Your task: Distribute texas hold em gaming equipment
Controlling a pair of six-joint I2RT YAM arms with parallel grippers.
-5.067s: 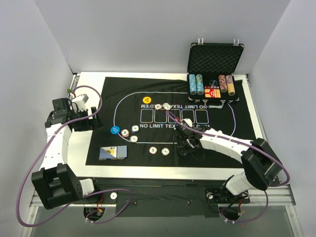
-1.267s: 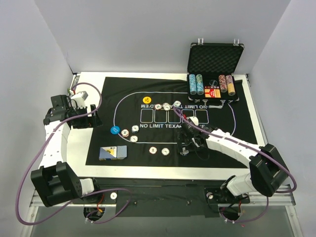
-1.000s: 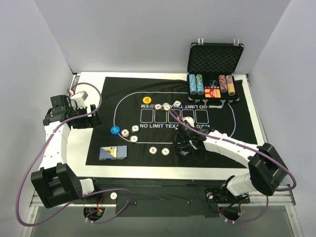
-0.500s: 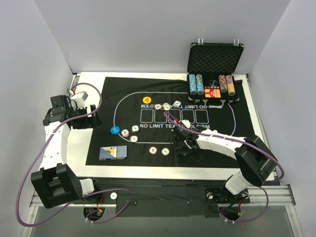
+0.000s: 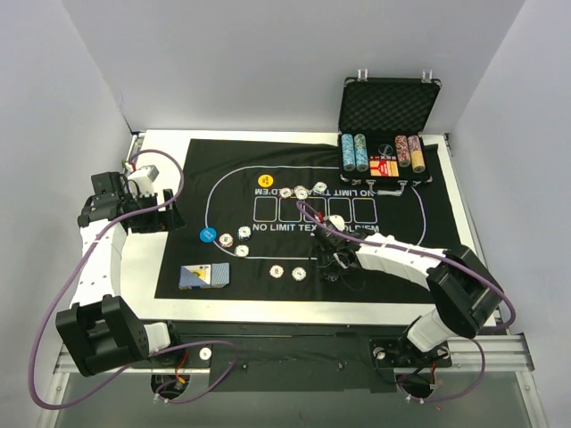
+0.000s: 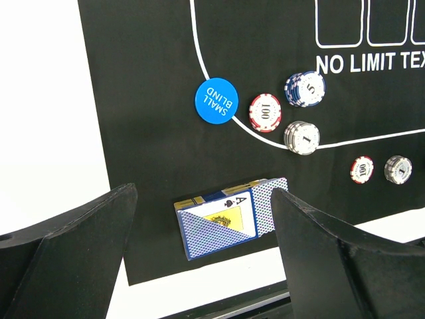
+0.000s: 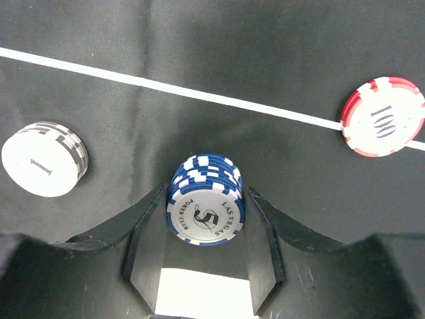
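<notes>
Right side: your right claw (image 7: 206, 199) is clamped on the blue chip stack (image 7: 204, 212), one finger pressed to each side. The stack sits on the black mat (image 7: 199, 40), just short of the white line (image 7: 99, 72). A grey chip stack (image 7: 43, 166) and a red chip (image 7: 384, 116) lie apart from it, one on either side; the red one rests on the line.

Left side: your left claw (image 6: 202, 199) is spread wide and holds nothing. The card deck (image 6: 229, 216) lies on the mat below it, with the blue disc (image 6: 216, 100) beyond.

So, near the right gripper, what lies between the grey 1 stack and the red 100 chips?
The blue 5 stack, plain in the right wrist view.
</notes>
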